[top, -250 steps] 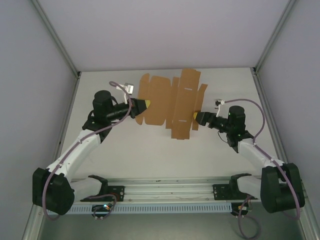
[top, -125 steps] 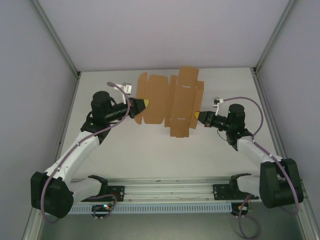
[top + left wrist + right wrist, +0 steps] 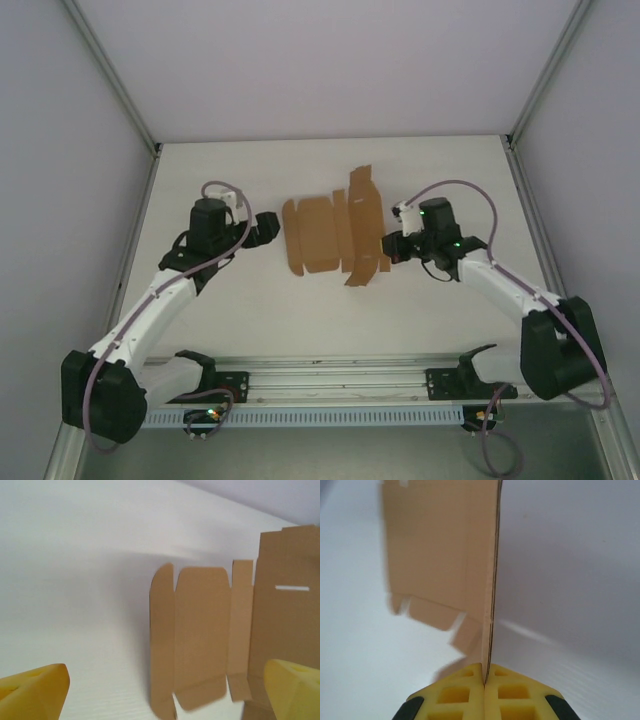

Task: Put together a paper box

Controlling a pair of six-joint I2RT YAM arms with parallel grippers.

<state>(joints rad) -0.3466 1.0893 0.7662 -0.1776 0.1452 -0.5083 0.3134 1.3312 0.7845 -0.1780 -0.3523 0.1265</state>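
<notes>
The paper box (image 3: 325, 235) is a flat brown cardboard cut-out with flaps in the middle of the white table. Its left part lies flat and its right part is lifted off the table. My right gripper (image 3: 389, 249) is shut on the box's right edge. In the right wrist view the yellow fingertips (image 3: 470, 680) pinch the thin edge of the paper box (image 3: 440, 555), which stands upright from my right gripper (image 3: 484, 672). My left gripper (image 3: 266, 232) is open, just left of the box and apart from it. The left wrist view has the paper box (image 3: 200, 630) ahead, beyond my left gripper (image 3: 165, 695).
Grey walls (image 3: 80, 150) close in the table on the left, right and back. A metal rail (image 3: 330, 385) with both arm bases runs along the near edge. Bare table (image 3: 330, 310) lies in front of the box and behind it.
My left gripper has let go of the box's left edge, opened and drawn back left. My right gripper has shut on the right edge and moved down. The box has shifted nearer.
</notes>
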